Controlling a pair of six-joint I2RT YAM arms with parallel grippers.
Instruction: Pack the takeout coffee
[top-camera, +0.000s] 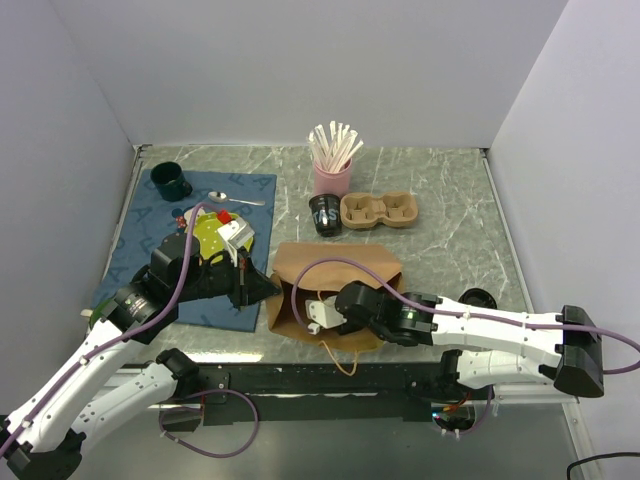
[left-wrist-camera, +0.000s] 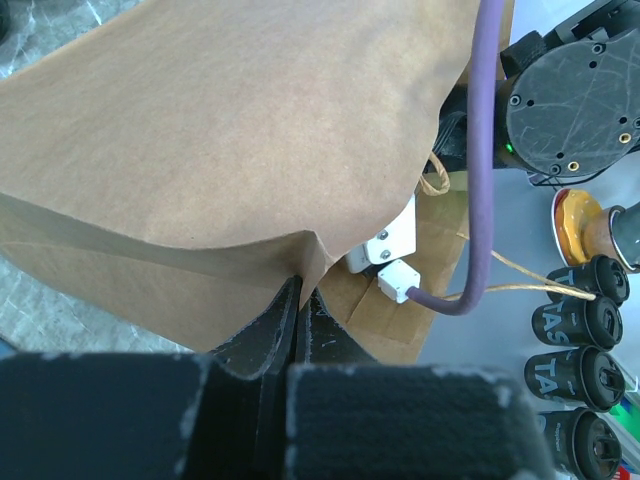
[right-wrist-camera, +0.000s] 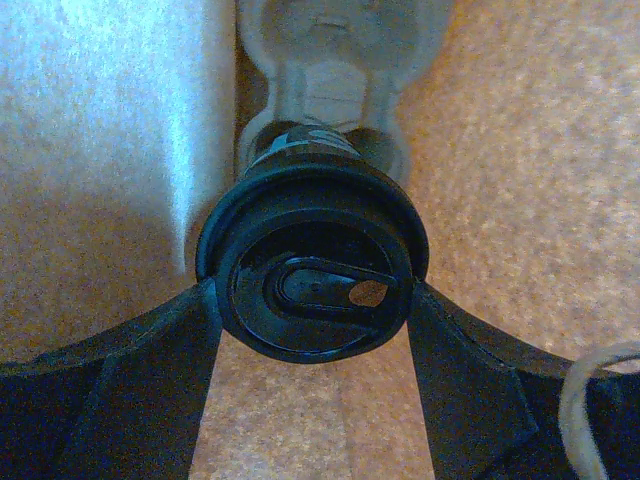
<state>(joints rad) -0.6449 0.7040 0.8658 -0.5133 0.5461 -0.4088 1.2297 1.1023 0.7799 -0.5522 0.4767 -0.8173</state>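
Observation:
A brown paper bag stands upright at the near middle of the table, mouth up. My left gripper is shut on the bag's left rim; the left wrist view shows its jaws pinching the paper edge of the bag. My right gripper reaches inside the bag. Its fingers press both sides of a black-lidded coffee cup, whose far end meets a pale moulded holder. A second black coffee cup lies by a brown cup carrier.
A pink cup of wooden stirrers stands behind the carrier. On the blue mat at left are a dark mug, a spoon and a green plate. Several black lidded cups lie off the table.

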